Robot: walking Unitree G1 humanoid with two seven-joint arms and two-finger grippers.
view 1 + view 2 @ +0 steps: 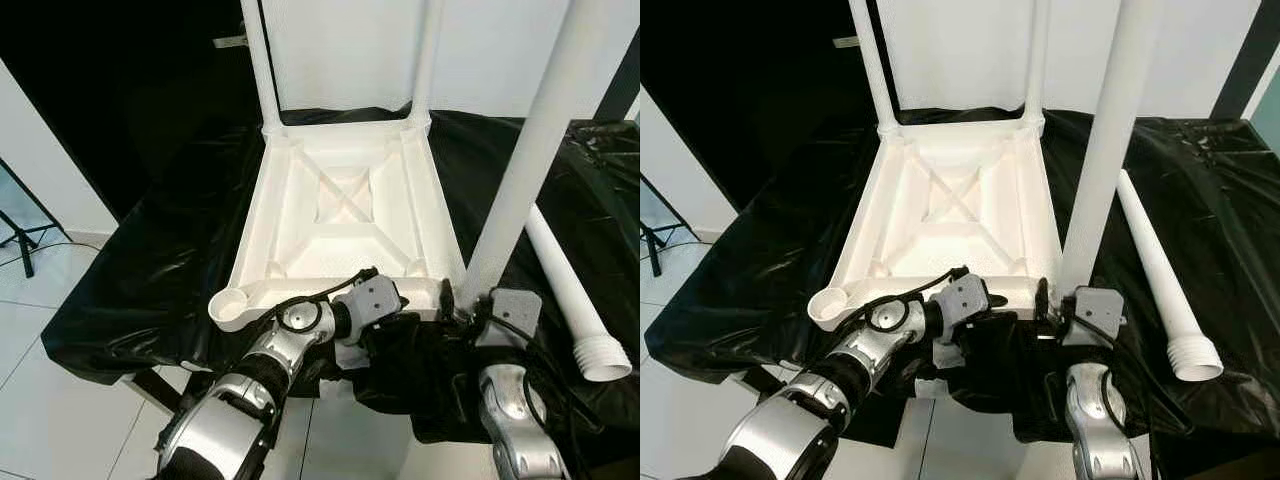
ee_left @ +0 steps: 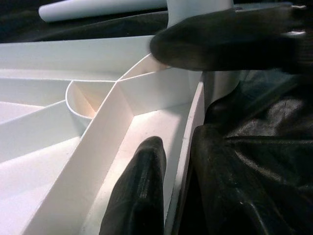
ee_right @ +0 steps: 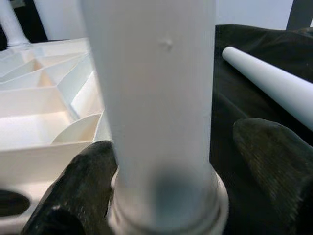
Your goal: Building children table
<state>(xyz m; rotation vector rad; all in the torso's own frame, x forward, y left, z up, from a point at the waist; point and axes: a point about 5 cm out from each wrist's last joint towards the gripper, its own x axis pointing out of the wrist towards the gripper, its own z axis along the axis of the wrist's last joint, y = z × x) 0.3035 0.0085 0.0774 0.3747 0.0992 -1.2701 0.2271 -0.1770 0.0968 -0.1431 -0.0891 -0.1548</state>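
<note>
A white plastic tabletop (image 1: 290,215) lies upside down on a black-covered surface. Two white legs (image 1: 258,60) stand in its far corners. A third leg (image 1: 530,150) stands upright at the near right corner, and my right gripper (image 3: 176,142) is open around its base, one finger on each side. My left gripper (image 1: 388,322) reaches along the near rim toward that corner. Its fingers (image 2: 139,196) are closed on the rim, one lying inside it and the other outside it. The near left corner socket (image 1: 232,305) holds nothing.
A loose white leg (image 1: 565,290) lies on the black sheet (image 1: 170,250) right of the tabletop, its ribbed end toward me. White floor tiles (image 1: 40,330) and a black tripod foot (image 1: 22,245) are at the left. A white wall stands behind.
</note>
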